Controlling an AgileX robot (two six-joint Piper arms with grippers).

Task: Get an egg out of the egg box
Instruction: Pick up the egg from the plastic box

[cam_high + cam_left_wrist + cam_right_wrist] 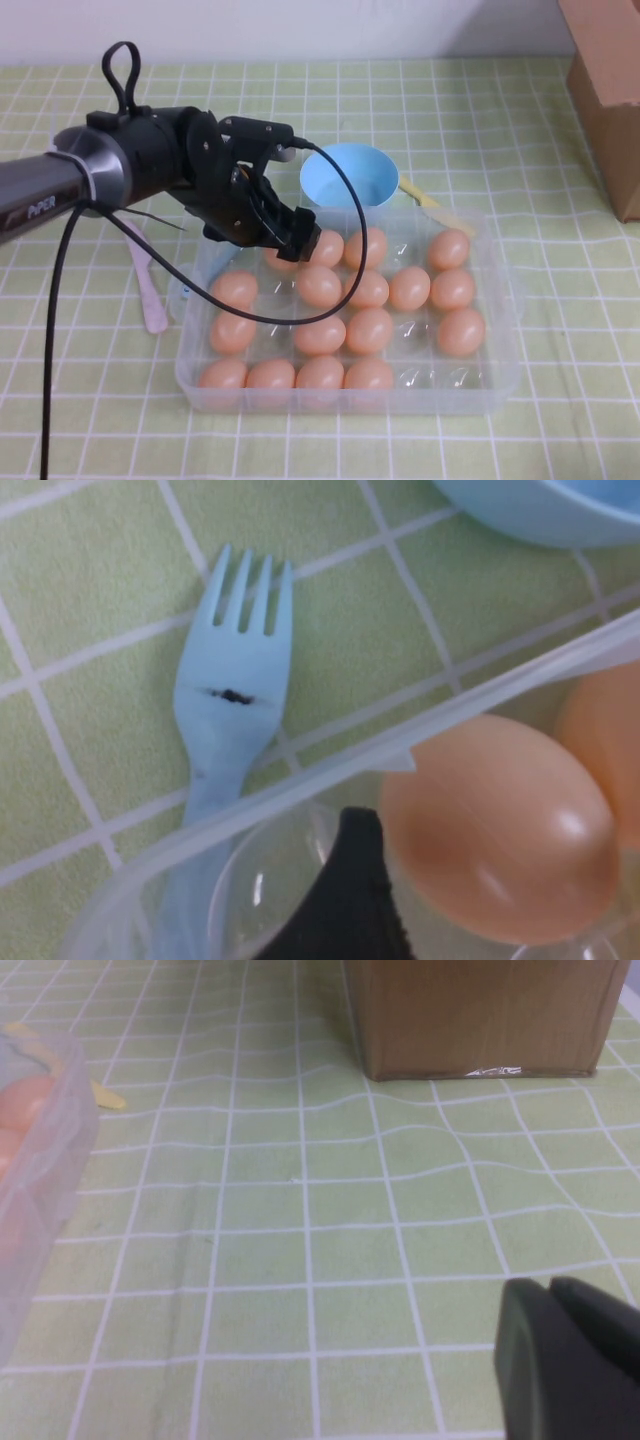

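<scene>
The egg box is a clear plastic tray holding several peach-orange eggs. My left gripper reaches down into its back left corner. In the left wrist view one black finger stands in an empty cup just beside an egg, with a thin gap between them; the other finger is out of view. That egg still sits in its cup. The box rim crosses this view. My right gripper is shut and empty, low over the tablecloth, and does not show in the high view.
A light-blue bowl stands just behind the box. A blue fork lies outside the box's back left rim. A pink spoon lies left of the box. A cardboard box stands at the back right.
</scene>
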